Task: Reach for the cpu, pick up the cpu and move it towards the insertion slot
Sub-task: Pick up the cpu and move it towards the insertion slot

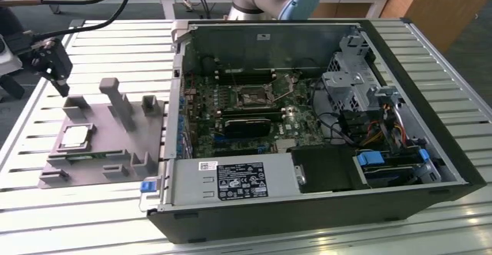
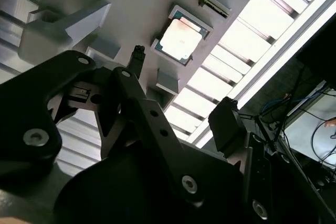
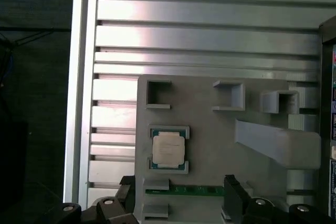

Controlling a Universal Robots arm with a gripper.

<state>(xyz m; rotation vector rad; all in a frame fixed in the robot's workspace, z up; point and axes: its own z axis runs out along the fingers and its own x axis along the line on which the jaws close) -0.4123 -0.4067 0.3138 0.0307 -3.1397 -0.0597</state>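
The black gripper [image 1: 61, 87] hangs with its jaws wide apart and empty, the one small square silvery-topped cpu [image 3: 168, 148] lying just beyond their tips in the grey plastic fixture [image 3: 210, 129], while the exterior view adds the single shiny metal-framed insertion slot [image 1: 252, 98], well away from them.

white sticker [image 1: 207, 165] and black label [image 1: 242, 181] on the power supply box [image 1: 192, 187], print too small to read

the gripper [image 3: 177, 182] is cut off by the edge.
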